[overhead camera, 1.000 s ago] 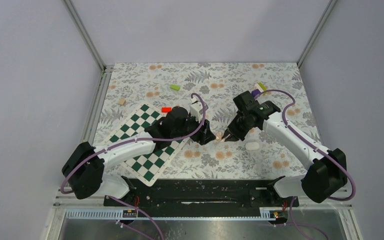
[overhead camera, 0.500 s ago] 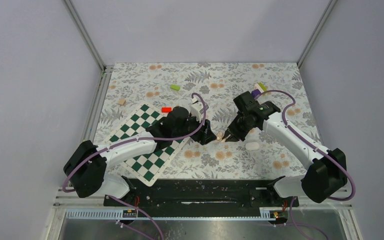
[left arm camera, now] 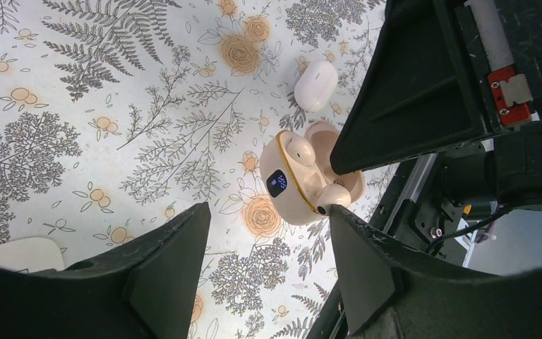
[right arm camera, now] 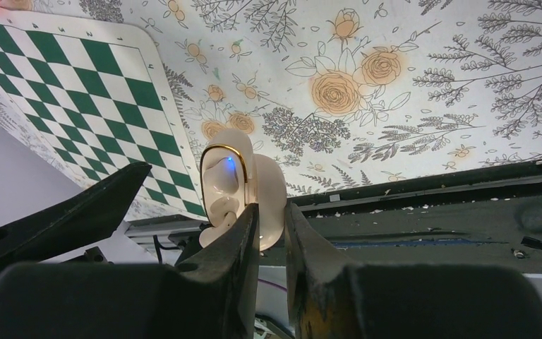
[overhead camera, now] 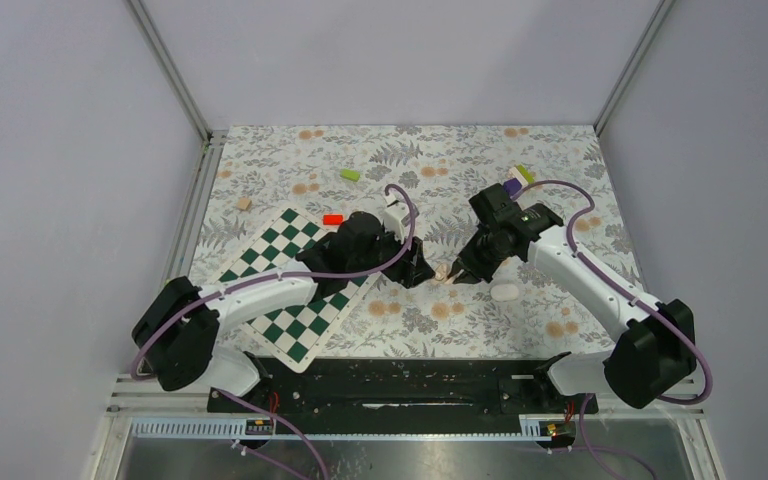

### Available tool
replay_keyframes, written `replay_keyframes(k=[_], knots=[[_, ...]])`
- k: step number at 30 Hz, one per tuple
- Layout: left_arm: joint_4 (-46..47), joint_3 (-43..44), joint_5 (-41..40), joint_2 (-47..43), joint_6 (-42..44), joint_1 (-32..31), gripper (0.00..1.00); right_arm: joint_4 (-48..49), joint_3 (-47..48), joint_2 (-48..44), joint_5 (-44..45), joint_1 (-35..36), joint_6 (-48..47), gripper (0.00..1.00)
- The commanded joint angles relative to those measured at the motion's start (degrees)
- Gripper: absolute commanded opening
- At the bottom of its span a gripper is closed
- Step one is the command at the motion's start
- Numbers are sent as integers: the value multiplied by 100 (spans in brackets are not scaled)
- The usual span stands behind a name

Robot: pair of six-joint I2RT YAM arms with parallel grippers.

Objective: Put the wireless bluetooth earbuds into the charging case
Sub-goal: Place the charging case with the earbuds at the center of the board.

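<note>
Now the case point(left arm camera: 303, 185) is near the middle of the table, over the floral cloth point(overhead camera: 460, 165), between the two grippers and just to the right of the chessboard point(overhead camera: 290, 290). It is open, and the left wrist view looks into its inside. Its shell looks cream to peach with a thin gold rim, and a small dark display with blue marks sits on the front. Both earbuds are in it: one earbud point(left arm camera: 300, 150) in the upper seat and the other earbud point(left arm camera: 333, 196) in the lower seat.

The left gripper point(left arm camera: 268, 212) is spread wide. Its fingers point(left arm camera: 169, 275) stand at both sides of that view, and the case is beyond their tips, not touching them.

The right gripper point(right arm camera: 272, 212) is nearly closed, with only a thin gap. In the right wrist view the lid part of the case goes into this gap, so it seems that the gripper pinches the case there, but the contact itself is partly hidden. In the left wrist view one black finger point(left arm camera: 409, 92) of this gripper reaches the case just beside the lower earbud. A small blue light shows inside the case in the right wrist view.

A white oval piece point(left arm camera: 316, 85) lies on the cloth near the case, apart from it. A red block point(overhead camera: 333, 219) lies just beside the far edge of the chessboard, and a green block point(overhead camera: 350, 174) lies farther back
</note>
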Motion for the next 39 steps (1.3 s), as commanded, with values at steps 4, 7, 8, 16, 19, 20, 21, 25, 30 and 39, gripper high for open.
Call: replay_keyframes(k=[4,7,8,16,19,20,21,25,30,39], knots=[[298,346,-215,239,-19,64,64,40,12,-254,-267,24,4,0],[291,408,-236,332,-10,86,64,70,-4,-285,-269,27,-4,0],[301,407,-241,343,-17,85,64,84,-5,-294,-267,23,-12,0],[403,403,-233,344,-62,116,64,120,-39,-305,-306,25,-41,0],[389,407,-305,311,-74,136,64,121,-40,-311,-306,22,-41,0],[361,415,-346,302,-78,147,64,124,-40,-309,-300,26,-40,0],[299,426,-420,273,-91,157,64,134,-40,-309,-305,24,-41,0],[-210,525,-1135,193,-421,384,65,123,-66,-318,-289,21,-24,0],[-951,634,-2080,-157,-710,564,67,122,-75,-300,-251,27,-4,0],[-1540,525,-2527,-1045,-1144,477,99,125,64,-77,-159,22,-57,0]])
